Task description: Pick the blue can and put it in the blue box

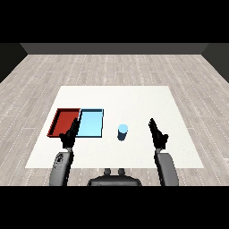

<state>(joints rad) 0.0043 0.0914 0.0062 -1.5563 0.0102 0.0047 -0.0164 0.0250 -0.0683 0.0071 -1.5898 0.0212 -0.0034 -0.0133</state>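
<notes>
From my remote seat, the head view showed the blue can [123, 132] standing upright on the white table [134, 100], just right of the light blue tray [91, 123], not touching it. Nothing held it.

Right hand [157, 133] hovered to the right of the can, clear gap between them. Its fingers ran straight, pointing forward and slightly up, pressed together as far as I could see; nothing pinched. The can sat left of those fingertips, roughly level with them in depth.

Left hand [70, 134] was up over the near edge where the two trays met. Its fingers were also straight and close together, holding nothing. The fingertips overlapped the light blue tray's left edge in the view; I could not tell whether they touched it or hung above it. The red tray [64, 121] lay just left of those fingers, side by side with the light blue one, walls touching or nearly so. The can was well to the right of the left fingers, with the light blue tray between.

Both grey forearms [166, 167] came in from the lower corners.
</notes>
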